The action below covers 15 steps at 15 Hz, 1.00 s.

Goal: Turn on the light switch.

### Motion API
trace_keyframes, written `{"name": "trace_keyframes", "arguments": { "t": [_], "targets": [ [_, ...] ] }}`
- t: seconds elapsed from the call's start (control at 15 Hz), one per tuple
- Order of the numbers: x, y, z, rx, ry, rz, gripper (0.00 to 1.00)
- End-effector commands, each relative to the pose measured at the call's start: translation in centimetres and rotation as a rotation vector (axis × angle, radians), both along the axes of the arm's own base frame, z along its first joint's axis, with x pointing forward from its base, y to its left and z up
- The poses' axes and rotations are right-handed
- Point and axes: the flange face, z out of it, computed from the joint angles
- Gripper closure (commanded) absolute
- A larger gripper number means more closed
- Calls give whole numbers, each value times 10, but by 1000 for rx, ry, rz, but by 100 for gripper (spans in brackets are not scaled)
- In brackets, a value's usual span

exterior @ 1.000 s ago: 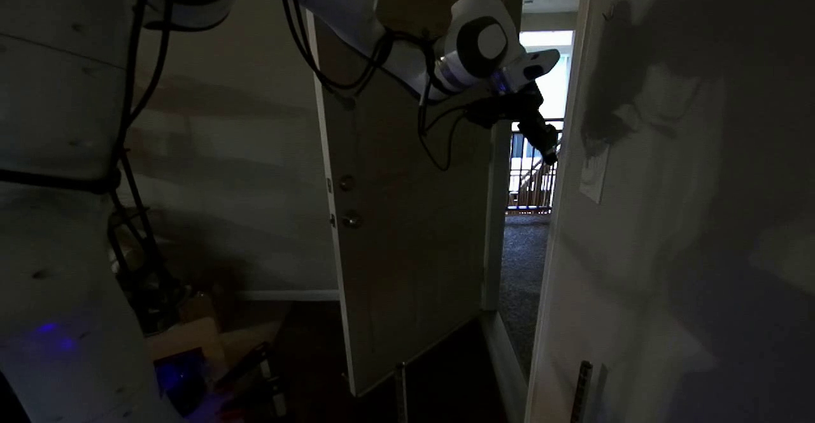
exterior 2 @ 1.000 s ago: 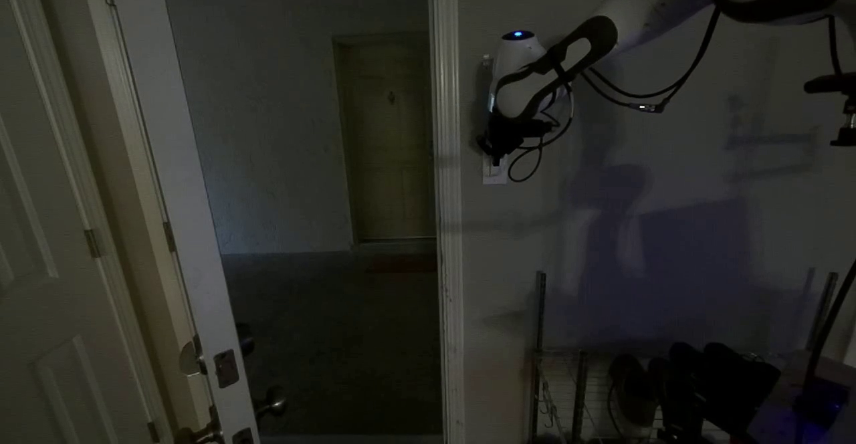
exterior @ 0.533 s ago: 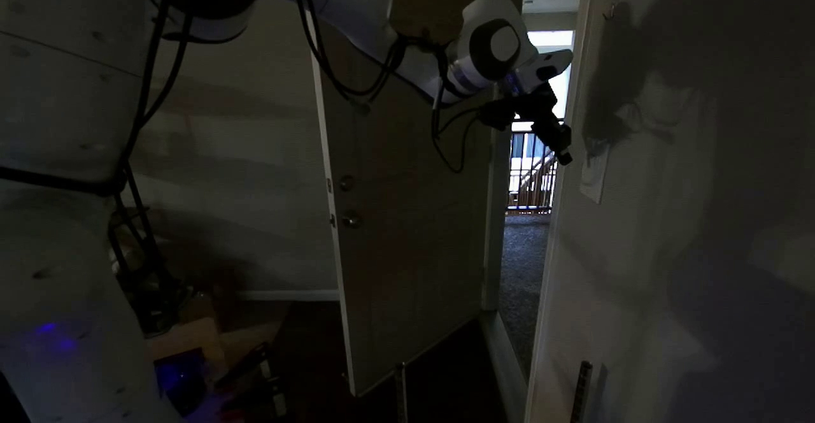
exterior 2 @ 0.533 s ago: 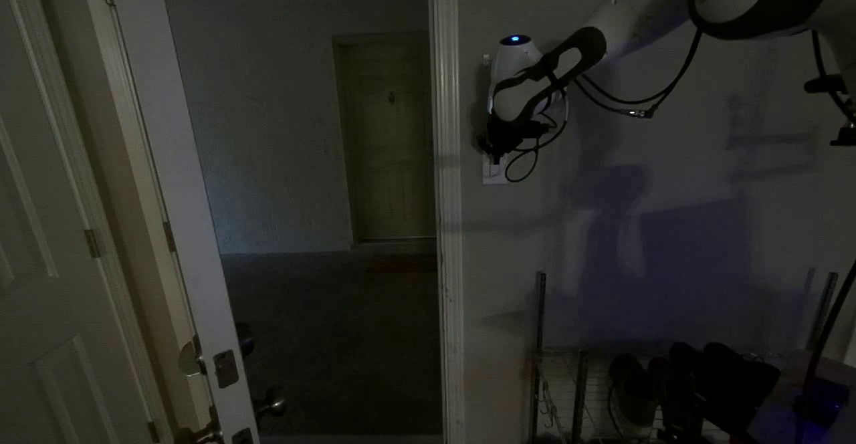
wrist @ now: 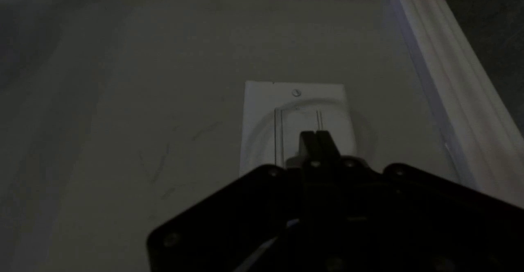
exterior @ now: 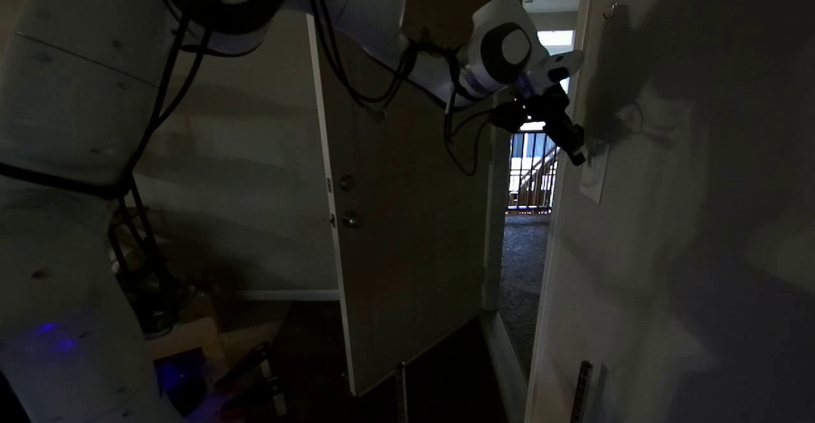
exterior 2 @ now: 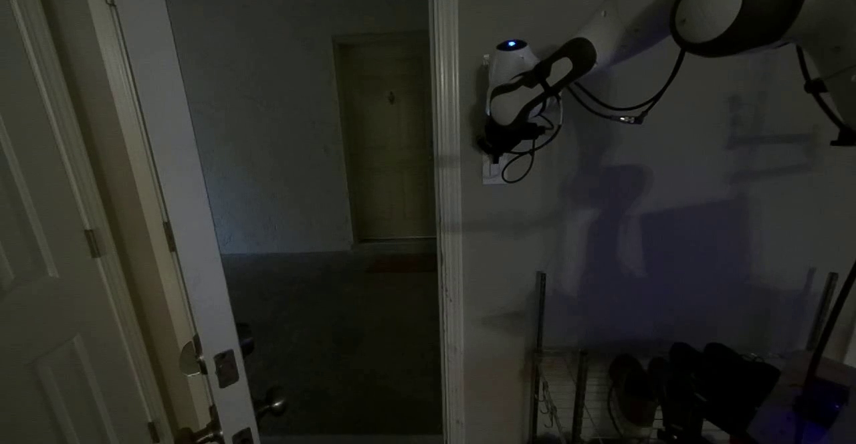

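The light switch is a white upright wall plate with a wide rocker in its middle. It shows on the wall in both exterior views, as the light switch (exterior: 594, 178) and the light switch (exterior 2: 493, 175). In the wrist view the light switch (wrist: 258, 128) has its lower part hidden behind the fingers. My gripper (wrist: 314, 132) is shut and empty, its fingertips over the right side of the rocker. In an exterior view my gripper (exterior: 579, 159) is very close to the plate's upper part; I cannot tell whether it touches. My gripper (exterior 2: 495, 159) also covers the plate's top there.
A door (exterior: 407, 251) stands open beside the arm. The door frame (exterior 2: 449, 243) runs close to the switch, and its trim (wrist: 462, 75) shows in the wrist view. A small hook (exterior: 610, 12) is on the wall above. A wire rack (exterior 2: 562, 364) with dark items stands below.
My gripper has moved toward the wall, from well short of the plate to right by it. The arm has reached further out. The gripper stays shut, and the switch and door have not moved.
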Motion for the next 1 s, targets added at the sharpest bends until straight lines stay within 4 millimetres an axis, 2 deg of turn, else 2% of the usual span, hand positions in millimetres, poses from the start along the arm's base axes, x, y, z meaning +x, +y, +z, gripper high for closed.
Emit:
{"name": "trace_keyframes", "arguments": {
  "t": [0.0, 0.27, 0.93],
  "targets": [
    [14, -8, 1, 6, -16, -34, 97],
    [20, -18, -1, 1, -14, -59, 97],
    [22, -19, 0, 36, -3, -80, 97]
  ]
}}
